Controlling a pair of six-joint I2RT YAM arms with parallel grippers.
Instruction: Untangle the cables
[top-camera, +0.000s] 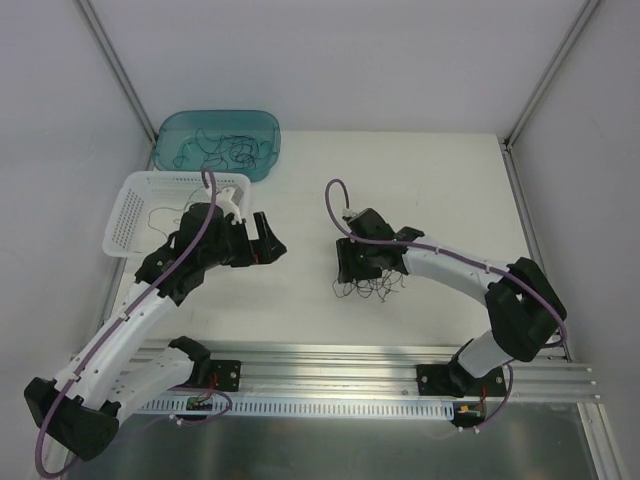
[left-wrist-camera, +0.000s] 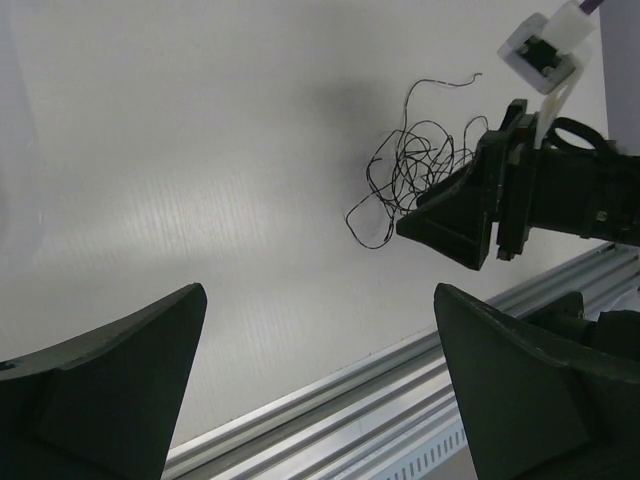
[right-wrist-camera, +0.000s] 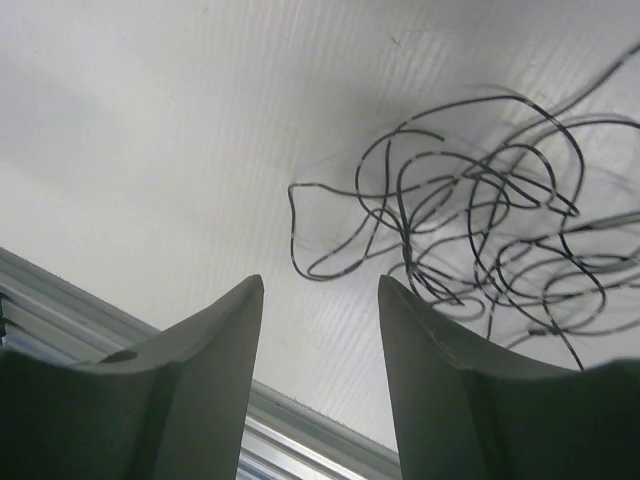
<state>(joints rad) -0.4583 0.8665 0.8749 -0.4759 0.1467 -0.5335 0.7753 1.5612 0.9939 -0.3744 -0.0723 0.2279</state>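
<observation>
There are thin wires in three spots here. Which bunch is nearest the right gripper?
The loose tangle on the bare table, just in front of the right gripper. The other wires lie in the blue tub and the white basket.

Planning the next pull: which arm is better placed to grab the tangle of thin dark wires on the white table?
Right. The right gripper sits at the tangle of thin dark wires, jaws apart, strands just beyond its tips. The left gripper is open but stands apart, over bare white table.
</observation>
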